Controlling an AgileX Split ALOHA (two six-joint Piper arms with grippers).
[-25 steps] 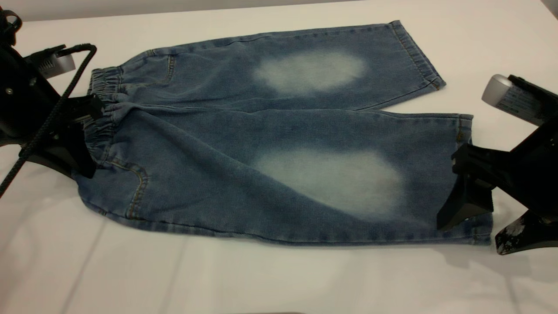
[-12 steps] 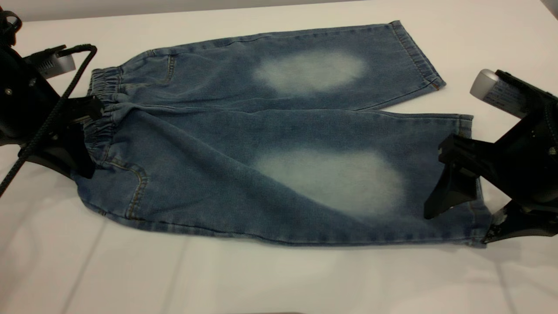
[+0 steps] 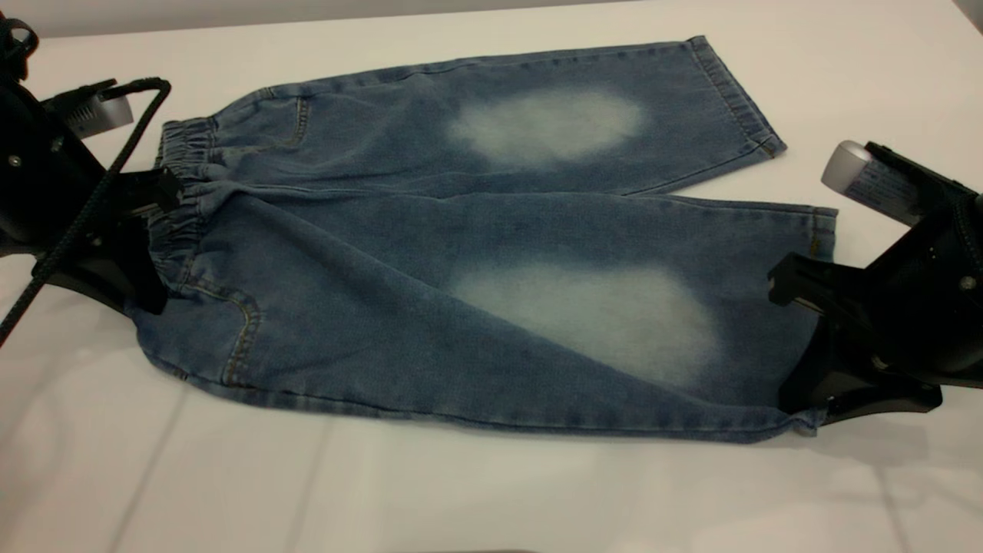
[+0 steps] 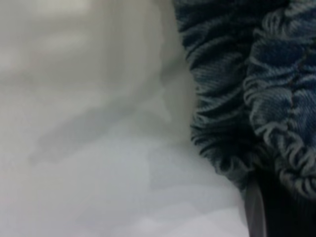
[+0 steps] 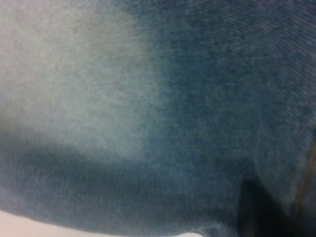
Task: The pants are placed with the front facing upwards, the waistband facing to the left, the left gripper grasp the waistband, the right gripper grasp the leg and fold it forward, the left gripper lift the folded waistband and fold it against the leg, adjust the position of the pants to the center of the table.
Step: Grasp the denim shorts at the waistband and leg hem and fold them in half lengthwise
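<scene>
The pants [image 3: 476, 246] lie flat and face up on the white table [image 3: 476, 491], and everything else is placed from them. At their left end sits the left gripper [image 3: 150, 230], its black fingers clamped together on the waistband [image 3: 180, 180], which bunches into ruffles where it is pinched. The left wrist view shows that gathered denim [image 4: 256, 98] close up, with bare tabletop [image 4: 89, 148] beside it. A braided black cable [image 3: 92, 200] crosses in front of the arm. Toward the pants' middle, two pale faded ovals mark the fronts of the legs. At the right end, the right gripper [image 3: 806, 346] is closed on the hem of the near leg [image 3: 614, 322], its lower finger tucked under the fabric's corner, which curls slightly off the table. The far leg lies untouched beyond it.
</scene>
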